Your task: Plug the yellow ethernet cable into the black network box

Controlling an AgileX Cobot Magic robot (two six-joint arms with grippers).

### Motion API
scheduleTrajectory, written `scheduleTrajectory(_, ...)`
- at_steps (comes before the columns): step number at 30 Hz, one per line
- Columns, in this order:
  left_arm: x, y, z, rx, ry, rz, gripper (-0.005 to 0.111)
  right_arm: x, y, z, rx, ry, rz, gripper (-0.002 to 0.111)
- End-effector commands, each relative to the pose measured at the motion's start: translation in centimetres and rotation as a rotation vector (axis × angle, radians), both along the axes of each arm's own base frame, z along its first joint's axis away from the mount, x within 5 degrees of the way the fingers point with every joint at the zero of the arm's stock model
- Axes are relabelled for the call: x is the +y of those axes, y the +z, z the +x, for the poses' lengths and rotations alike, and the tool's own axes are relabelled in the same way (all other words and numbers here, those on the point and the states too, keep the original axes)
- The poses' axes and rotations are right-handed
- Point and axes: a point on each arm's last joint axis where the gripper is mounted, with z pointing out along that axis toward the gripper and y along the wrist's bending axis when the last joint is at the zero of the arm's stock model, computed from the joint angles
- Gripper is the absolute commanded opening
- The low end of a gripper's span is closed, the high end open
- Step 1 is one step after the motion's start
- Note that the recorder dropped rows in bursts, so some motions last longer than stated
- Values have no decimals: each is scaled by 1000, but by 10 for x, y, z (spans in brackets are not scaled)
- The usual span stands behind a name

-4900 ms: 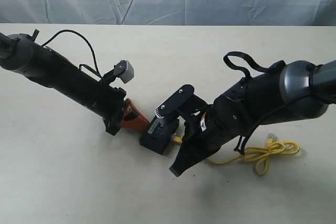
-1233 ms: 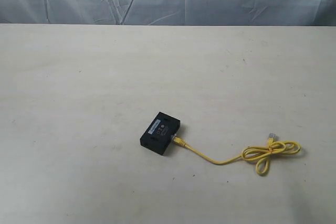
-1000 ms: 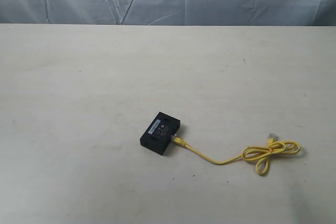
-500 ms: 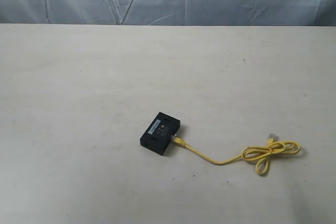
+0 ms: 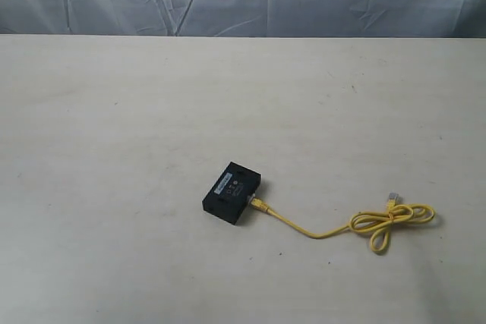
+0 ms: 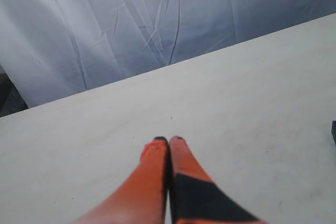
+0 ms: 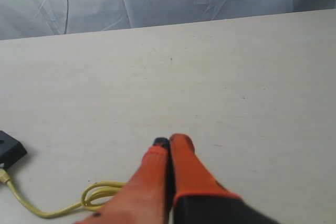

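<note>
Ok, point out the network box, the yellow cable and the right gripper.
black network box (image 5: 231,193), exterior view, top face.
yellow ethernet cable (image 5: 388,218), exterior view, crossing of its loops.
right gripper (image 7: 169,141), right wrist view, between its fingertips.

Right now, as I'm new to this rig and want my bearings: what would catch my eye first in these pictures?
The yellow ethernet cable stands out on the pale table. One end appears plugged into the black network box near the front middle, and the rest runs right to a looped bundle. In the wrist views, the orange left end effector and right end effector are both shut and hold nothing.
</note>
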Motion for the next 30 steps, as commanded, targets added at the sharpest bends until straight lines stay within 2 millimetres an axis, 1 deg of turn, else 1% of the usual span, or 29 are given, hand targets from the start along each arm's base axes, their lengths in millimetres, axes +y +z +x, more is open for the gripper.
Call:
scheduleTrajectory(1,2,-19,-5,-54,27,-3,0,0,0,0,-17,6,-3,0)
scheduleTrajectory(4,3,-38,-2,-8,33,3,0,0,0,0,-17,6,-3,0)
scheduleTrajectory(8,5,-47,0,-3,51,5,0,0,0,0,-12,5,-9,0)
scheduleTrajectory(11,6,-47,1,-4,60,40,0,0,0,0,-12,5,-9,0)
scheduleTrajectory(13,10,-49,1,7,103,42,0,0,0,0,-12,5,-9,0)
scheduleTrajectory(18,18,-47,2,3,216,-92,0,0,0,0,-12,5,-9,0)
scheduleTrajectory(26,21,-44,2,-9,271,-237,0,0,0,0,-12,5,-9,0)
scheduleTrajectory(30,21,-44,2,-10,272,-245,0,0,0,0,-18,5,-8,0)
